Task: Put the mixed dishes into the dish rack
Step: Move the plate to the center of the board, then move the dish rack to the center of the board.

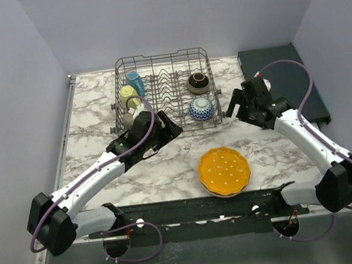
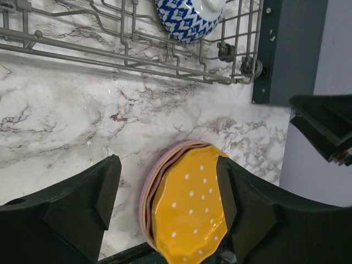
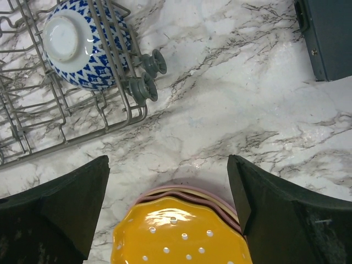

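Observation:
The grey wire dish rack point(image 1: 163, 67) stands at the back centre. In it are a blue mug point(image 1: 135, 82), a yellow-green mug point(image 1: 129, 96), a dark brown bowl point(image 1: 198, 82) and a blue-white bowl point(image 1: 200, 108), which also shows in the left wrist view point(image 2: 187, 19) and the right wrist view point(image 3: 74, 44). An orange white-dotted plate point(image 1: 224, 170) lies on pink plates point(image 2: 151, 179) near the front edge. My left gripper point(image 1: 170, 127) is open and empty by the rack's front left. My right gripper point(image 1: 231, 106) is open and empty beside the rack's right front corner.
A dark flat tray point(image 1: 283, 76) lies at the back right. The marble table point(image 1: 160, 165) is walled by pale panels on three sides. The rack's small wheels point(image 3: 148, 77) stick out at its near right corner.

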Controlling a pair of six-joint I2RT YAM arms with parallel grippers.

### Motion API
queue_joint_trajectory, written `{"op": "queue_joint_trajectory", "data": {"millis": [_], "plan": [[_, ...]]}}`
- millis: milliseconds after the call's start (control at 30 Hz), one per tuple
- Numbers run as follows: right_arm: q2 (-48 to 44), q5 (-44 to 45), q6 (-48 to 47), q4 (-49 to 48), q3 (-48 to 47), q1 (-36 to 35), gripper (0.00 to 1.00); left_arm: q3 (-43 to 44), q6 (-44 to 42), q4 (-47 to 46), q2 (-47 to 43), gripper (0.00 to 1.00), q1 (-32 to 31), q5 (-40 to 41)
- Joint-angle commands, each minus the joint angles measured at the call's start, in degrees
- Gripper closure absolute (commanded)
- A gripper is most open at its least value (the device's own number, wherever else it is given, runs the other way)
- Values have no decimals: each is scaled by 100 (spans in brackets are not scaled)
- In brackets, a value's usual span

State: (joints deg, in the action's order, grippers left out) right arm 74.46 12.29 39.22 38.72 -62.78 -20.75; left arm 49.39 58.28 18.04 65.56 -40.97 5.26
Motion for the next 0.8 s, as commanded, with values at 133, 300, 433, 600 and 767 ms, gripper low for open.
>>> {"op": "queue_joint_trajectory", "data": {"millis": [133, 300, 433, 600, 767], "plan": [[-315, 203, -246, 75, 45, -24, 4, 443, 1711, 39, 423, 13, 28, 819], [-491, 204, -293, 65, 130, -23, 4, 610, 2454, 33, 716, 2, 45, 1020], [-628, 174, -314, 93, 205, -25, 3, 651, 3020, 52, 999, 1, 63, 1011], [-821, 216, -348, 116, 349, -25, 3, 660, 3497, 107, 1206, 1, 114, 1041], [-989, 221, -329, 147, 469, -25, 1, 578, 3759, 129, 1509, 3, 227, 1209]]}}
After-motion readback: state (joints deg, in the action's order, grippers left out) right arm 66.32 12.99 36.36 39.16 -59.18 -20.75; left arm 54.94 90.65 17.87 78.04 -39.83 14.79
